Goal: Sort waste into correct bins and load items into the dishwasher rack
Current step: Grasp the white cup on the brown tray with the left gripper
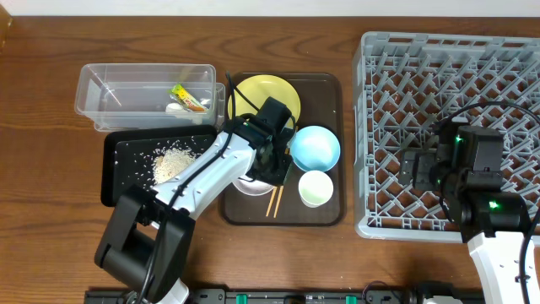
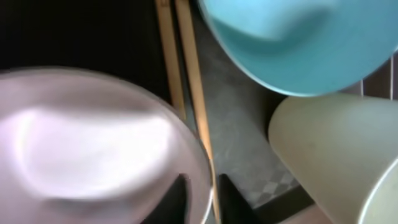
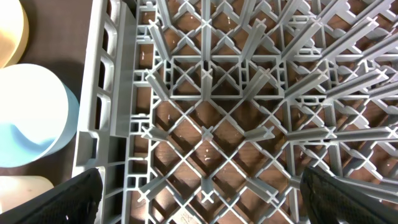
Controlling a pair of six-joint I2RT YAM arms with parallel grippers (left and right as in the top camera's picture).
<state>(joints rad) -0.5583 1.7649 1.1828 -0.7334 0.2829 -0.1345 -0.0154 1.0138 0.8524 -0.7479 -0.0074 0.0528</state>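
**Sorting nearly done, dishes next.** At far left on the wooden surface [image 1: 51,236], the clear tub [image 1: 126,93] holds the snack wrapper [image 1: 189,98] and the white scrap [image 1: 175,107]. Just below it, the black tray [image 1: 118,186] carries the rice scraps [image 1: 173,162].

The left arm [image 1: 211,169] reaches across to the brown serving tray [image 1: 325,93], its jaws down at the rim of the white bowl [image 2: 93,143]. The chopsticks [image 2: 189,81] lie beside that bowl, the yellow plate [image 1: 261,95] sits behind it, and the blue bowl [image 1: 315,146] and pale cup [image 1: 315,187] are to the right.

At far right stands the dishwasher rack [image 1: 472,59], with no dish showing in it. The right arm [image 1: 472,169] hovers over its lattice.

The step in hand looks to be lifting the white bowl. Done well, that means a square pinch on the rim and a straight rise clear of the chopsticks and the blue bowl. The bowl would then go on edge between the pegs.

From overhead, the wrist hides the grasp. Only the left wrist view shows a dark tip on either side of the rim, with the jaws narrowly parted. The bowl is blurred there, so whether they pinch it cannot be told. Only the right wrist view shows the right jaws spread wide on nothing. Only the overhead view takes in the bins.
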